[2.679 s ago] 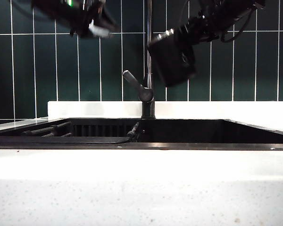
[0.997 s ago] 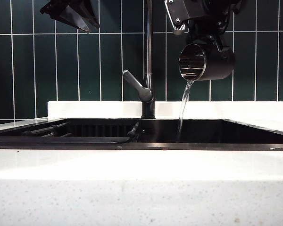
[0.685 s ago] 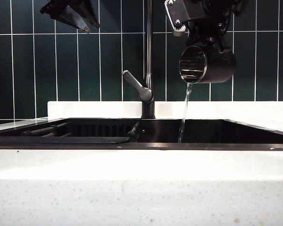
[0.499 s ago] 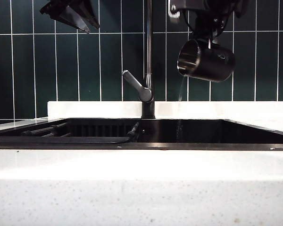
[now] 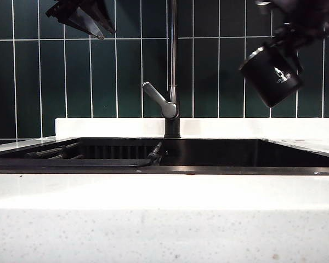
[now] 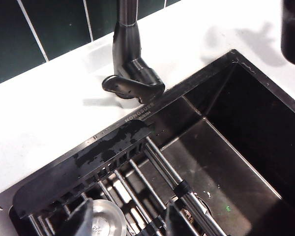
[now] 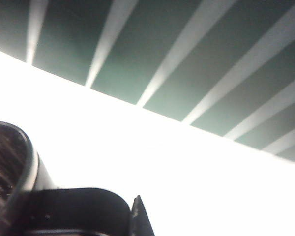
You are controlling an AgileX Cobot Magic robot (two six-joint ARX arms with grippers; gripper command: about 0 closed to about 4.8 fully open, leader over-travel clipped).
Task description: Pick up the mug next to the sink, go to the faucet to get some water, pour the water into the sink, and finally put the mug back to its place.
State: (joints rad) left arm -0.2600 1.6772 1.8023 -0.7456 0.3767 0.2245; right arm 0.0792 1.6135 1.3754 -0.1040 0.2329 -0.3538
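Up top in the exterior view I have the left gripper (image 5: 93, 24) high against the green tiles, above the sink's left end, fingers part open, nothing in them. Right gripper (image 5: 296, 27) sits at the upper right, mostly cut off and blurred; the mug (image 5: 271, 76) hangs under it, tilted, steel rim up and to the left, pale logo facing me, above the sink's (image 5: 164, 170) right end. I can't see those fingers directly in this view. Faucet (image 5: 172, 66) stands at the sink's back edge, grey lever (image 5: 158, 99) angled up-left. No stream visible.

Left wrist view: I look down on the faucet base (image 6: 130, 64) on the white table (image 6: 49, 108), sink basin below with a black rack (image 6: 88, 167) and rods across it. Both fingertips (image 6: 81, 221) are a little way apart over the rack.

Right wrist view: mug rim (image 7: 14, 162) and black handle (image 7: 73, 206) sit close to the lens, with one finger (image 7: 140, 219) tight against the handle; the grip looks closed on it. Tiles and bright table behind.
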